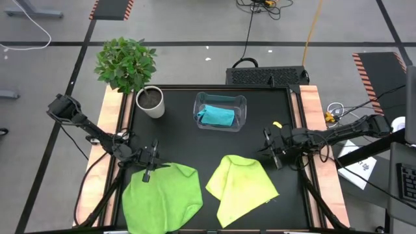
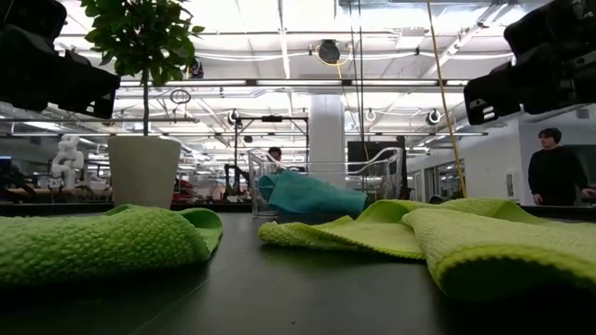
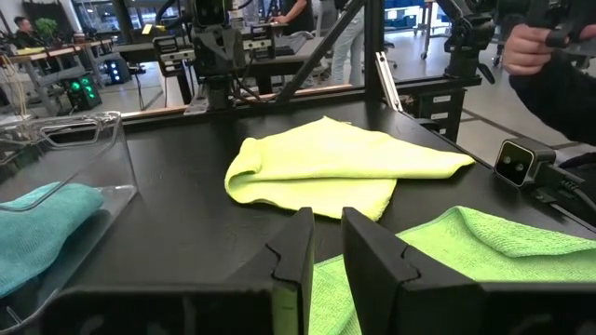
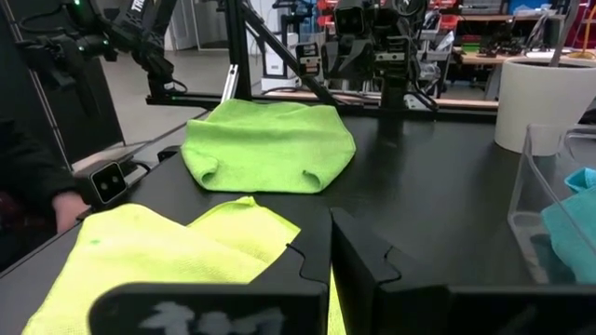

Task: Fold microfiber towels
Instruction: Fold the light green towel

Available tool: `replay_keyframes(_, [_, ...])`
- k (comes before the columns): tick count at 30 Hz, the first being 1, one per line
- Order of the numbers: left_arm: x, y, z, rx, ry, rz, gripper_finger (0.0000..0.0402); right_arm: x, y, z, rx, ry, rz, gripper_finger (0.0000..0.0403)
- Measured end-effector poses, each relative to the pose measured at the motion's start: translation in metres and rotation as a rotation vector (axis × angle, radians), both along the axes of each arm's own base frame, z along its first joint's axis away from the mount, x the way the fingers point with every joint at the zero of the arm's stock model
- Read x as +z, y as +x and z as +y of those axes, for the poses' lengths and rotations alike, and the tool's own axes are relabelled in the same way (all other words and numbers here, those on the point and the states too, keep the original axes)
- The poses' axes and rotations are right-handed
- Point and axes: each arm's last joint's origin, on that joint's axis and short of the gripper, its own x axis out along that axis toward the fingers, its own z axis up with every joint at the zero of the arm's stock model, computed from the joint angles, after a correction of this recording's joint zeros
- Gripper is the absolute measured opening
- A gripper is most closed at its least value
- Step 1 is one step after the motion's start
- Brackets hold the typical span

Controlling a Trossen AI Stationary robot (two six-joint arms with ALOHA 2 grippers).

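The left gripper [image 1: 147, 174] hangs over the front-left part of the black table [image 1: 182, 133], at the back edge of the bright green towel [image 1: 162, 195]. Its fingers stand a narrow slit apart, and the left wrist view shows nothing between them. The right gripper [image 1: 268, 148] waits near the table's right edge, just behind the pale yellow-green towel [image 1: 242, 185], its jaws pressed together and empty.

Both towels at the front edge lie rumpled and roughly doubled, neither squared into a neat fold. The turquoise towel [image 1: 216, 116] sits bunched inside the clear plastic bin [image 1: 242, 104] toward the back middle, beside the white pot [image 1: 151, 103] of a small plant [image 1: 125, 62] at the back-left corner. By my reading the folding is in an early or middle stage, with the left arm placed to work the green towel. A next move would call for the fingers to part, drop onto a corner or edge of the cloth, pinch it and carry it across to the opposite edge.

The overhead view alone gives each towel's outline and both arms' places. The table-level view shows instead how thick the layers lie. The right wrist view shows the green towel's near edge tucked under in two puckers, which the overhead view does not reveal. The left wrist view shows the yellow-green towel folded to a point.
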Motion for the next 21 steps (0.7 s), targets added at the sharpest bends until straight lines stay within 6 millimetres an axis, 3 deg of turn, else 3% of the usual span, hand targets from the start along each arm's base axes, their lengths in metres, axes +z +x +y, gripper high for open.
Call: replay_keyframes(21, [0.0,0.0,0.0,0.0,0.0,0.0,0.0063,-0.0027,0.0019,0.0004,0.007,-0.009,0.019,0.0])
